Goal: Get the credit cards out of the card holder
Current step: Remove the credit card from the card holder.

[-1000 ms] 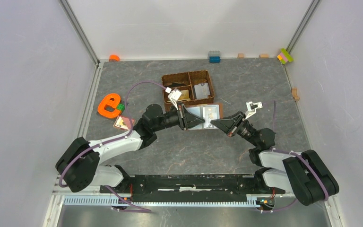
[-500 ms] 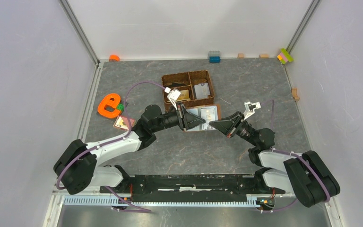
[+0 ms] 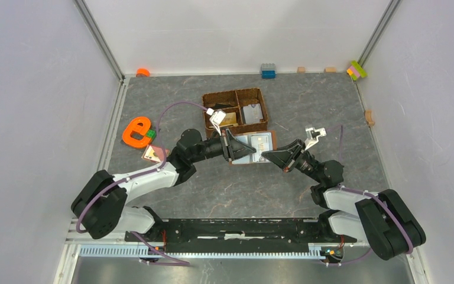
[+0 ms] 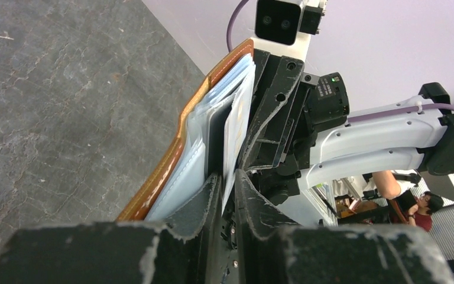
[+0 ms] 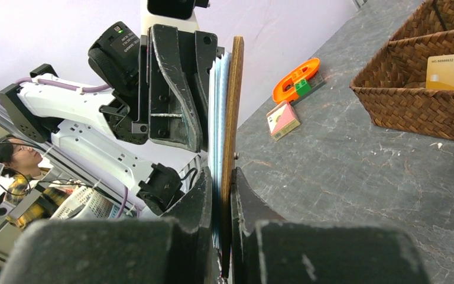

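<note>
The wallet is in the air above the middle of the table, in front of a brown woven basket, and the two arms hold it from both sides. Its outside is smooth brown leather with a stitched edge. The inside has pale blue, slightly shiny plastic pockets that lie in thin layers.

In the left wrist view a thin, flat white card stands out of the pockets. The left gripper has its fingers almost together, and the lower edge of this card is pinched between them.

The right gripper is also closed to a narrow gap. It clamps the brown cover and the pale layers of the wallet at the opposite edge.

A gold card and a grey card lie in separate compartments of the basket.
</note>
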You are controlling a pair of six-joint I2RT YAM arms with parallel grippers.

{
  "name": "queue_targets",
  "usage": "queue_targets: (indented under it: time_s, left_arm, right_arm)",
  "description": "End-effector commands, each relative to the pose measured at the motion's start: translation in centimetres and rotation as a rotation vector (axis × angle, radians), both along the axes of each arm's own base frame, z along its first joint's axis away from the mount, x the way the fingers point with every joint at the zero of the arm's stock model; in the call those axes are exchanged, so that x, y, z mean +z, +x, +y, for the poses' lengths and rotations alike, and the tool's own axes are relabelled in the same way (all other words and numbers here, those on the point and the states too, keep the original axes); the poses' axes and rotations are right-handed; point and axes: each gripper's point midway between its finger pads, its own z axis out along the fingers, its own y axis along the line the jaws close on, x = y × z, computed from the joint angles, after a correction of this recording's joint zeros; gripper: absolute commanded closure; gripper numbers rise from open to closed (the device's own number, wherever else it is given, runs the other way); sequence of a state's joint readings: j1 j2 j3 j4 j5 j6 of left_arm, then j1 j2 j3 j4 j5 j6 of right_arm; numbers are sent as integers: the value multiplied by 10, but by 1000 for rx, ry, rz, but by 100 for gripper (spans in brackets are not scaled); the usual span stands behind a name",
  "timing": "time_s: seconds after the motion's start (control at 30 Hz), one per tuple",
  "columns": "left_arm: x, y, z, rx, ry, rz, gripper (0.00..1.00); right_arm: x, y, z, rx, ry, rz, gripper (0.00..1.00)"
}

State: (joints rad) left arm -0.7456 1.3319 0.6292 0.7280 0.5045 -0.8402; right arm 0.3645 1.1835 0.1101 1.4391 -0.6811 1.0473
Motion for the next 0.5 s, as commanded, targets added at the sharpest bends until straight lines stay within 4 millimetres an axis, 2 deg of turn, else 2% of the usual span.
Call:
queue_targets:
  time_s: [0.0, 0.13, 0.2, 0.23, 0.37, 0.47]
  left_arm:
    - [23, -2, -2, -34, -95, -40, 82]
    - [31, -11, -5, -94, -139, -48, 84]
    - [31, -11, -6, -103, -143, -46, 97]
    - [29, -10, -5, -95, -137, -46, 98]
    - [22, 3, 5, 9, -87, -54, 98]
    - [15, 14, 16, 96, -50, -49, 98]
  right_arm:
    - [36, -25, 4, 85, 46, -191, 100]
    - [31, -21, 5, 85, 35, -168, 100]
    - [32, -23, 6, 93, 43, -169, 98]
    - [33, -24, 6, 99, 48, -171, 95]
    - [37, -27, 4, 102, 63, -184, 68]
    - [38, -26, 2, 88, 68, -184, 65]
